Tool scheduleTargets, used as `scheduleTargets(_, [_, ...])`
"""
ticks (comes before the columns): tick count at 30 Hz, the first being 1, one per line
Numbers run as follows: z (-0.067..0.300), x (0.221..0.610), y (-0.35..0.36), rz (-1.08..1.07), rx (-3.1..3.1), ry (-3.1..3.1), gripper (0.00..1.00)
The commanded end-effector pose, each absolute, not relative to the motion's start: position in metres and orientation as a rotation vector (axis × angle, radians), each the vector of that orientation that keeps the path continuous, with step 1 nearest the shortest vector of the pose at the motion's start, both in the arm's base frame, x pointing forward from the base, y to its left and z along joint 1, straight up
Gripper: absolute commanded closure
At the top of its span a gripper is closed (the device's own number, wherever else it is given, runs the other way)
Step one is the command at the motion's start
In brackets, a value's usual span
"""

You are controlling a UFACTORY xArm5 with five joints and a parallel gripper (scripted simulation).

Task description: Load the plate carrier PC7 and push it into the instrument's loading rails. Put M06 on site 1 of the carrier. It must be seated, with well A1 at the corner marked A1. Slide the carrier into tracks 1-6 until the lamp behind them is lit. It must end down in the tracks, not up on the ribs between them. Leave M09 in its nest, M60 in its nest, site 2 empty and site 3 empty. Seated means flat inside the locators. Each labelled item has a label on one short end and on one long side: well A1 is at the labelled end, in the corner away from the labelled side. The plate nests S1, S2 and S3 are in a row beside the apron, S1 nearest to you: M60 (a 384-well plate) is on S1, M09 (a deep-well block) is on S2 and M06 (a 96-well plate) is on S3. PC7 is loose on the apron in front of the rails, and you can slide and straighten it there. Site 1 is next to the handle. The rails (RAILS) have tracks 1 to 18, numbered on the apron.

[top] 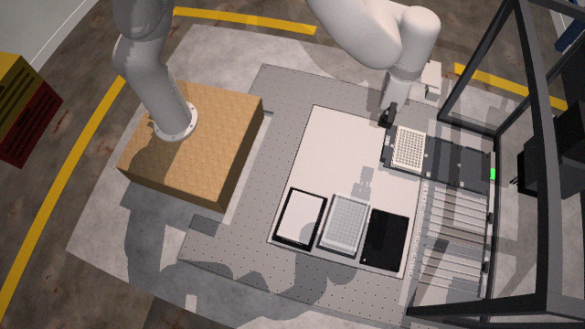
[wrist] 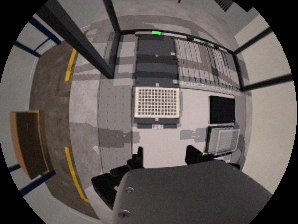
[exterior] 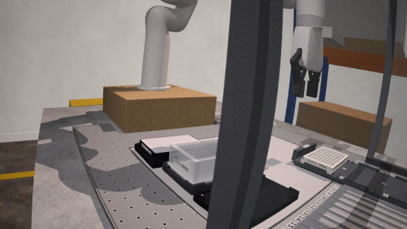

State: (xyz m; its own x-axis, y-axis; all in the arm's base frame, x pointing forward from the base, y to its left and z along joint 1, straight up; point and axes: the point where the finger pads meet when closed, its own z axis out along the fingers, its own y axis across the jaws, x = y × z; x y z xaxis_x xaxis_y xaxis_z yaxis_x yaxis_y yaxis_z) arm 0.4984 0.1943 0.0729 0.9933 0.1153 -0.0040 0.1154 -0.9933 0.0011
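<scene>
My gripper (top: 387,120) (exterior: 306,95) (wrist: 165,155) is open and empty, high above the carrier's handle end. M06 (top: 409,148) (exterior: 325,157) (wrist: 157,102), a cream 96-well plate, looks flat on site 1 of dark carrier PC7 (top: 473,171) (wrist: 156,47). Its A1 corner is too small to tell. PC7 lies straight along the far-side tracks, looking low and level; its handle end is over the apron. The lamp (top: 493,174) (wrist: 156,33) behind it glows green. Sites 2 and 3 are bare. White-topped M60 (top: 302,217) (exterior: 168,143) and clear M09 (top: 345,224) (exterior: 194,152) (wrist: 222,140) sit in their nests.
Black nest S3 (top: 385,239) (exterior: 273,194) (wrist: 221,110) is empty. The ribbed rails (top: 457,210) (wrist: 190,52) lie beside PC7. Dark frame posts (exterior: 245,111) stand around the rails. A wooden box (top: 210,137) (exterior: 172,111) carries the arm's base.
</scene>
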Motion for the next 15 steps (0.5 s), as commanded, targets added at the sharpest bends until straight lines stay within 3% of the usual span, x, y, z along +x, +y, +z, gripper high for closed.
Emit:
scheduleTargets(1, [0.082,0.5,0.195,0.0,3.136,0.182,0.19])
scheduleTargets(15, [0.095,0.5,0.195,0.0,3.136,0.182,0.19])
